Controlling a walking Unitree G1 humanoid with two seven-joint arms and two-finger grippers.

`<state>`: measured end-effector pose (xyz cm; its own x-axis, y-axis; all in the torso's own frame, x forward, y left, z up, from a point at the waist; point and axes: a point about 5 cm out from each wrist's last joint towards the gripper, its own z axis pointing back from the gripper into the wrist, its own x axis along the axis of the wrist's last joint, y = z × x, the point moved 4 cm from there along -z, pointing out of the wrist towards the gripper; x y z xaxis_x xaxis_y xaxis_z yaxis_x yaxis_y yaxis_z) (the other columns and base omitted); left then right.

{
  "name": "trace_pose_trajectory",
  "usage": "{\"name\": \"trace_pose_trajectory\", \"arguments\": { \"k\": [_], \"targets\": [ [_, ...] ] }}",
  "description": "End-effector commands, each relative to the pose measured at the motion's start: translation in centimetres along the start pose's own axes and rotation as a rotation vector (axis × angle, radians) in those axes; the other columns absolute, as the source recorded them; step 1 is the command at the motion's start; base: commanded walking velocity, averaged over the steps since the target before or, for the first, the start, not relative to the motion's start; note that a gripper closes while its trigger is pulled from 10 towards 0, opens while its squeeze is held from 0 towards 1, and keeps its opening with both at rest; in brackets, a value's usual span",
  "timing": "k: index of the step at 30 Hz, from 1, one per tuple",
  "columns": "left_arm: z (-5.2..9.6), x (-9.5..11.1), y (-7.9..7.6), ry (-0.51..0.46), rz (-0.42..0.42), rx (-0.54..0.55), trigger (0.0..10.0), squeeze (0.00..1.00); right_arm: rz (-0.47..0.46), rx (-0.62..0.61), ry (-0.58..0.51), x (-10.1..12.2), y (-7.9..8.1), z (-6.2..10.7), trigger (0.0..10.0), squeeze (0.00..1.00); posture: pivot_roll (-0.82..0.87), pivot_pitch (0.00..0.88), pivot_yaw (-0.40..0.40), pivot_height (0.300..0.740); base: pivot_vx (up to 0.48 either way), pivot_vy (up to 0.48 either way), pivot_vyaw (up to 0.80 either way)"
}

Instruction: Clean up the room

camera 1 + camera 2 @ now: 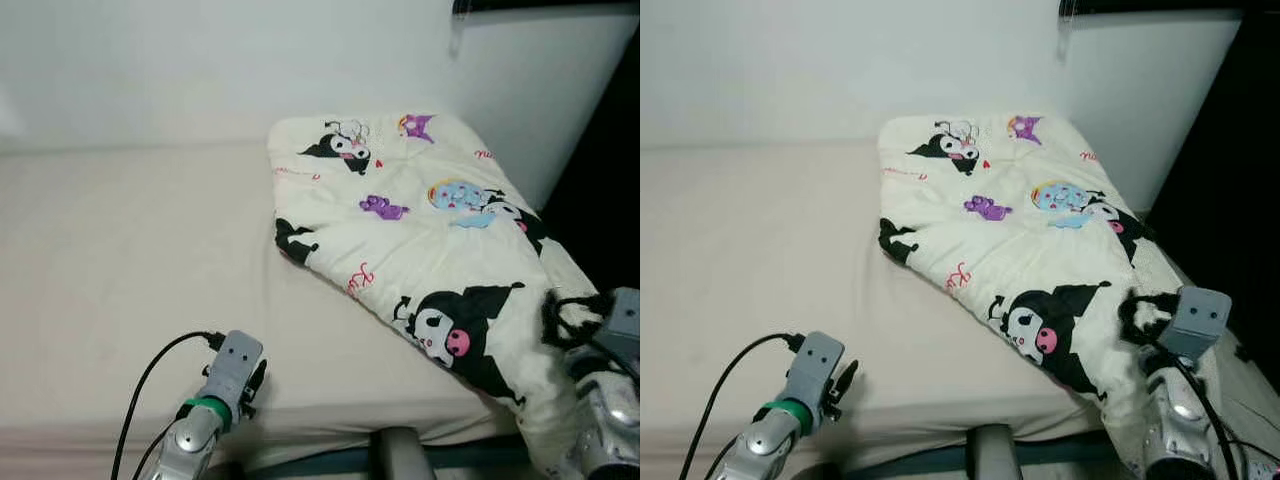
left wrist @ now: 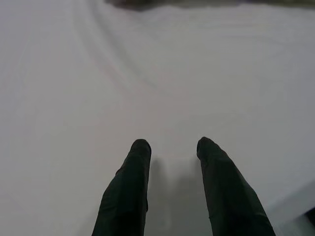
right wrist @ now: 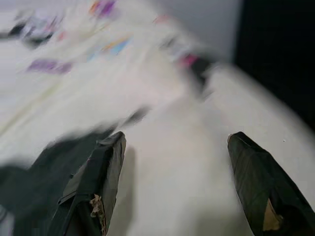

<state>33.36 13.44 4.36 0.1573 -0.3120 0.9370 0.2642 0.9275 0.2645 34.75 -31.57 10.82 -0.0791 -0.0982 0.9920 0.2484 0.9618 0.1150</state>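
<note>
White wall backs a bed (image 1: 120, 260) with a plain cream sheet across the frame. At lower left the left gripper (image 2: 170, 147) hovers low over the bare sheet near the bed's front edge, its fingers a little apart with nothing between them. Right of centre a folded blanket (image 1: 420, 230) printed with black cartoon figures lies slanting from upper middle to lower right, its corner drooping over the bed's edge. At lower right the right gripper (image 3: 174, 142) sits by that corner, fingers spread wide over the fabric.
</note>
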Motion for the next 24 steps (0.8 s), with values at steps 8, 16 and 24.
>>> {"name": "trace_pose_trajectory", "arguments": {
  "k": [8,16,24],
  "targets": [
    [1.2,-1.2,0.8,0.047,-0.024,0.004,10.0,0.0,0.09,-0.154,0.179,-3.5,-3.0,1.5,10.0,0.0,-0.1,0.172,0.137,0.595,0.0,0.0,0.0],
    [1.0,-0.9,0.6,0.05,-0.03,-0.009,10.0,0.0,0.041,-0.129,0.197,-3.8,-3.1,1.6,0.0,0.0,-0.1,0.168,0.145,0.595,0.0,0.0,0.0],
    [0.8,-0.7,0.8,0.048,-0.029,-0.006,10.0,0.0,-0.061,-0.059,0.207,-4.1,-1.4,1.1,0.0,0.0,-0.1,0.154,0.143,0.595,0.0,0.0,0.0]
  ]
}}
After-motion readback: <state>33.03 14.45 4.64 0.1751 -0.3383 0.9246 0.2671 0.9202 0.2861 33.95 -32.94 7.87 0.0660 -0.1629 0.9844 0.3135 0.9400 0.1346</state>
